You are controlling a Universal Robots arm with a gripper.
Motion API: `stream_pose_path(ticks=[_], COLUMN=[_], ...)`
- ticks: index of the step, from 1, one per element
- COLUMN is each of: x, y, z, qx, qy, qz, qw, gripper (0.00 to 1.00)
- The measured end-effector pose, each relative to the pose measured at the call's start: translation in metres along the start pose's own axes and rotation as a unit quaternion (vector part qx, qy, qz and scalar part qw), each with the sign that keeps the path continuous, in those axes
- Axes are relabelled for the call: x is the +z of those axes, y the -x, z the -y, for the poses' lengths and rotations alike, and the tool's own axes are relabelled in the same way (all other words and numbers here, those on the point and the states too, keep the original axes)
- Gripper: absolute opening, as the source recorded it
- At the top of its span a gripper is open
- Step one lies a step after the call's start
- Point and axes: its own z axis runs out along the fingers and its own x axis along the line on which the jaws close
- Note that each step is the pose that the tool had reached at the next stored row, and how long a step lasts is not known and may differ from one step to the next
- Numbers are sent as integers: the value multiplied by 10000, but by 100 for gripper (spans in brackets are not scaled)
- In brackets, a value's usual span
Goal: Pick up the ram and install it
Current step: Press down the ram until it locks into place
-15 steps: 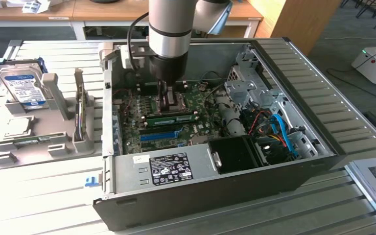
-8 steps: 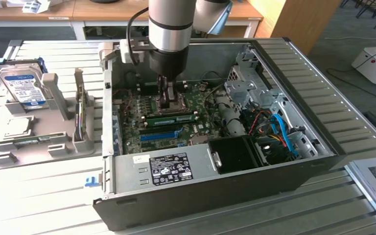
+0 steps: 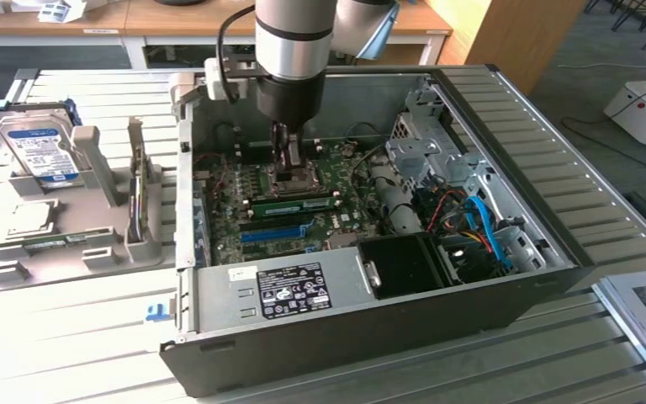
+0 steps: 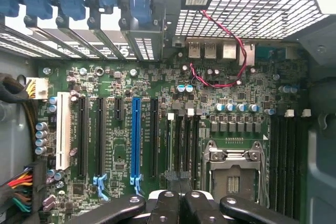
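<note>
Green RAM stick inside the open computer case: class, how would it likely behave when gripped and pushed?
The slim green RAM stick looks like a thin, flat board, so it is probably stiff and light for its length. Its small dark chips sit exposed on the face, so it is likely fragile. A narrow edge probably tips easily if pushed askew.

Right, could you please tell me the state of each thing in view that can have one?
gripper, shut, down inside the case over the motherboard.
ram, lying along a motherboard slot, not in the gripper; full seating unclear.
computer case, on its side, side panel off.
blue slot, empty.
hard drive, upright in a grey holder outside the case.
</note>
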Motion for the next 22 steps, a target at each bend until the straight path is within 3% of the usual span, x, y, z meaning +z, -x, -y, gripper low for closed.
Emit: stream_pose_path(ticks=[22], x=[-288], y=[9], z=[-2], qx=[0], qy=[2], qz=[0], qw=[10000], gripper=[10])
